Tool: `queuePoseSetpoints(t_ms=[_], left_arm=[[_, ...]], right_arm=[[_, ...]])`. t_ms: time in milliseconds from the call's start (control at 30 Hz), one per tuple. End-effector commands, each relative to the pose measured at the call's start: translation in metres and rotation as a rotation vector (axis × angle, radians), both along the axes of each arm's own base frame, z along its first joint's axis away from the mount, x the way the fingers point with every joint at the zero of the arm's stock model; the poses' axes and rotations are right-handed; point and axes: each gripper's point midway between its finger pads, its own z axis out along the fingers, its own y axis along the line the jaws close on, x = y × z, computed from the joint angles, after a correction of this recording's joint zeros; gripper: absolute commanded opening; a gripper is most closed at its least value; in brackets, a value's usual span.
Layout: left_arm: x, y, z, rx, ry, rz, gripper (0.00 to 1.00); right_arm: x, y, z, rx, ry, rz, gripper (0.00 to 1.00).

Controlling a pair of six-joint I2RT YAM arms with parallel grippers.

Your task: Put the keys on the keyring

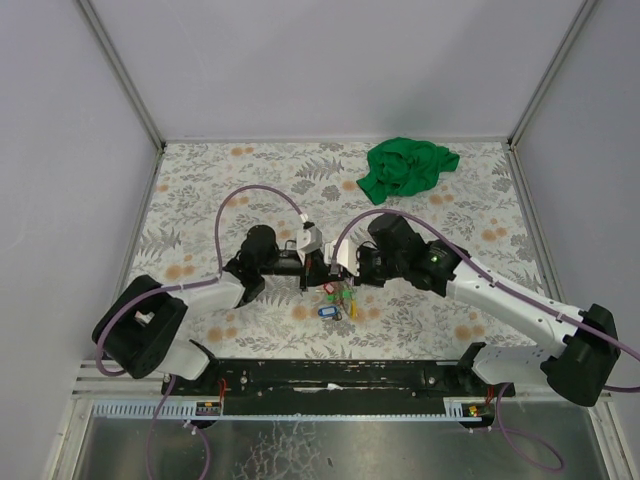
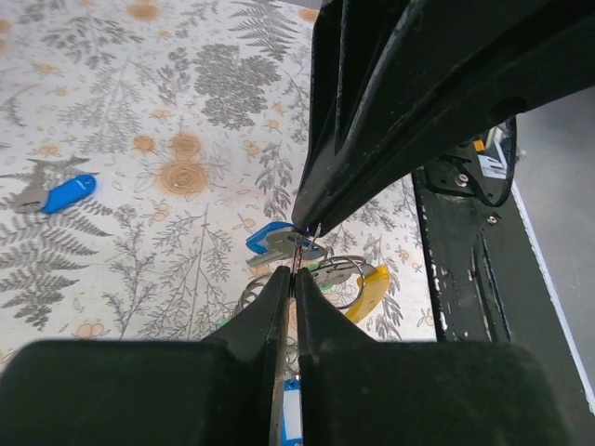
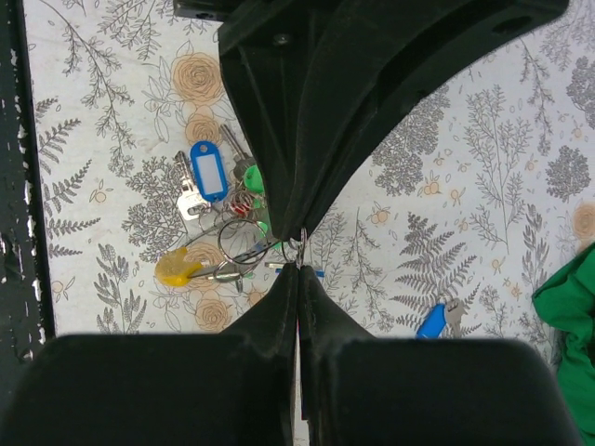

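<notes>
The left gripper (image 2: 297,251) and right gripper (image 3: 299,253) are both pinched tight on the thin silvery wire keyring (image 3: 294,247), apparently steadying it between them to thread the small bright plastic-headed keys (image 3: 209,172) hanging just beneath.

The right gripper (image 3: 300,255) is closed, pinching what seems to be the keyring (image 3: 299,241). Just left of its tips, the keys (image 3: 208,172) hang bunched above the tabletop (image 3: 465,186). A lone blue key (image 3: 429,321) sits to the right, and a green cloth (image 3: 569,307) lies farther right.

Both arms reach inward, left hand (image 2: 296,265) and right hand (image 3: 301,258) clamped closed (tips almost meeting).
</notes>
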Motion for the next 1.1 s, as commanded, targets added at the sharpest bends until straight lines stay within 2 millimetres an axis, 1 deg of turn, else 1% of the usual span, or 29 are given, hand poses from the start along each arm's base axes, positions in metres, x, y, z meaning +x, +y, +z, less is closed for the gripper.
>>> queuePoseSetpoints(t_ms=[0,167,500,700,800,900,1067], left_arm=[[0.009,0.007,0.02,-0.032,-0.083,0.095,0.0],[-0.001,0.011,0.031,-0.069,-0.144,0.095,0.0],[-0.008,0.003,0.033,-0.073,-0.201,0.108,0.0],[-0.013,-0.002,0.035,-0.079,-0.234,0.108,0.0],[-0.013,-0.002,0.036,-0.089,-0.241,0.119,0.0],[-0.009,0.001,0.038,-0.1,-0.246,0.16,0.0],[0.004,0.008,0.043,-0.131,-0.249,0.266,0.0]], right_arm=[[0.009,-0.008,0.011,-0.029,-0.006,-0.084,0.0],[0.007,-0.006,0.008,-0.054,0.033,-0.085,0.0],[0.008,0.002,0.0,-0.081,0.088,-0.073,0.0],[0.011,0.014,-0.001,-0.072,0.105,-0.046,0.0],[0.01,0.017,-0.004,-0.079,0.124,-0.036,0.0],[0.009,0.016,-0.008,-0.09,0.136,-0.039,0.0],[0.003,0.014,-0.014,-0.095,0.163,-0.035,0.0]])
